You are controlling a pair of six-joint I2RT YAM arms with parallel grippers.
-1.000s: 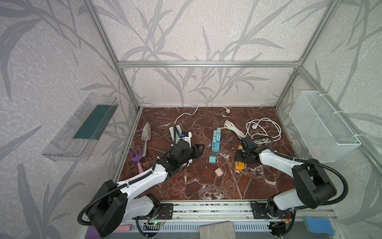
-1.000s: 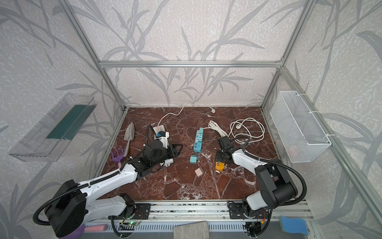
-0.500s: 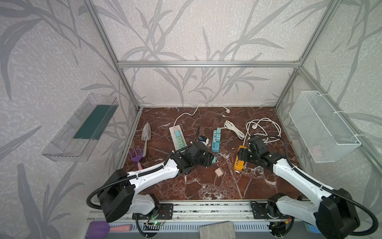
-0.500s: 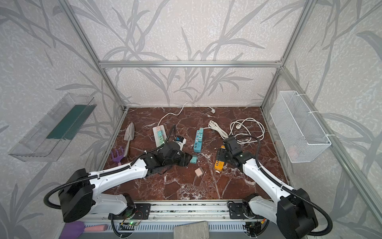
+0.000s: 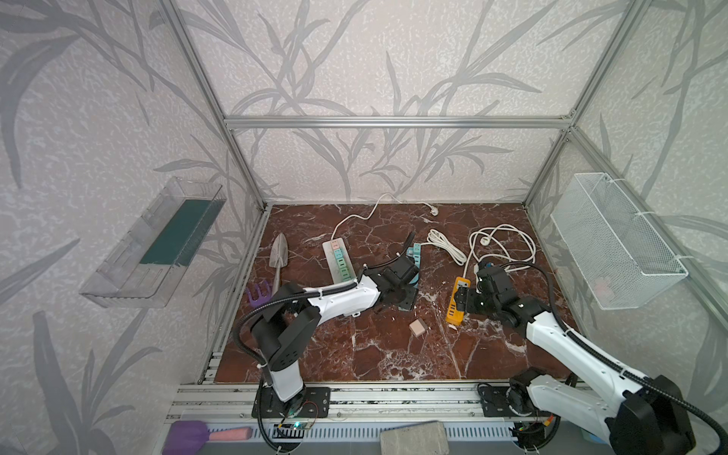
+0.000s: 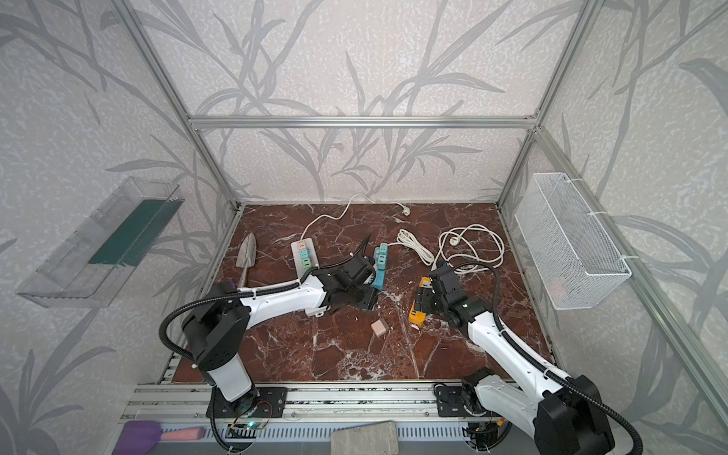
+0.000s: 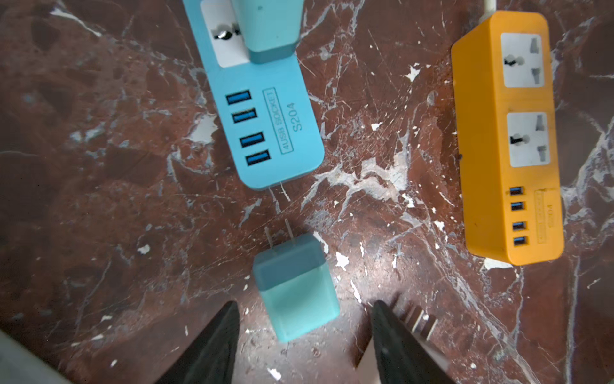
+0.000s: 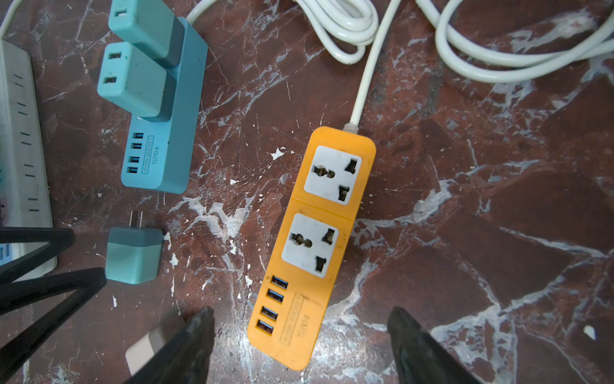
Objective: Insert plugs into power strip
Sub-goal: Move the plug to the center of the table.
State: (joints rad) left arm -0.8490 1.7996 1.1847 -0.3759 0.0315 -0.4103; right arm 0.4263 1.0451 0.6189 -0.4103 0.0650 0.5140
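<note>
A loose teal plug (image 7: 295, 286) lies on its side on the marble floor, prongs toward the blue power strip (image 7: 265, 116). My left gripper (image 7: 302, 312) is open, one finger on each side of this plug with a gap on both sides. The blue strip (image 8: 162, 116) carries two teal plugs (image 8: 133, 79). The orange power strip (image 8: 329, 239) has both sockets empty. My right gripper (image 8: 300, 316) is open, its fingers wide apart either side of the strip's USB end. A pale pink plug (image 5: 417, 327) lies loose in front. The white power strip (image 5: 338, 260) holds several plugs.
White cables (image 5: 500, 244) are coiled behind the orange strip. A metal trowel (image 5: 279, 256) and a purple hand rake (image 5: 258, 295) lie at the left. A wire basket (image 5: 614, 240) hangs on the right wall and a clear shelf (image 5: 153, 244) on the left wall.
My left gripper swung right from the white strip to the loose teal plug and its jaws widened. My right gripper opened wider over the orange strip.
</note>
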